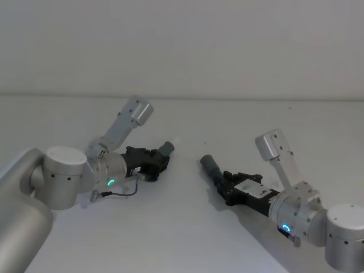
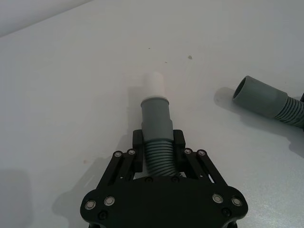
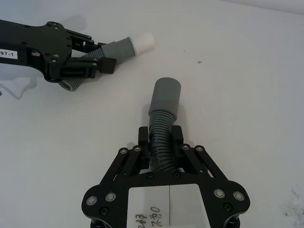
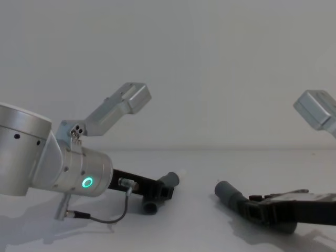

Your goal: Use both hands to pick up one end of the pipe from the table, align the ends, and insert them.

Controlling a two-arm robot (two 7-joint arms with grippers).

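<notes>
1. When inspected, your left gripper (image 2: 158,142) was closed on the ribbed body of the short hose piece (image 2: 159,157), just behind its grey cuff (image 2: 156,116). A narrower white tip (image 2: 155,84) projected beyond that cuff.
2. Your right gripper (image 3: 160,136) was clamped the same way on the ribs of the second hose piece (image 3: 160,127), directly behind its open cuff (image 3: 165,97).
3. Both ends lay near the middle of the table (image 1: 182,233), well in from every edge. They faced each other but were apart and not on one line. In the chest view the left cuff tilted upward and sat higher than the right.
4. The step in hand was judged to be alignment. You needed to level the left piece and turn both wrists until the white tip looked straight into the open mouth.
5. The ribbed hose looked likely to flex, so the grips close behind the cuffs were sound. A slow, straight push along the shared axis was advised, since an angled entry risked the tip catching on the rim.
</notes>
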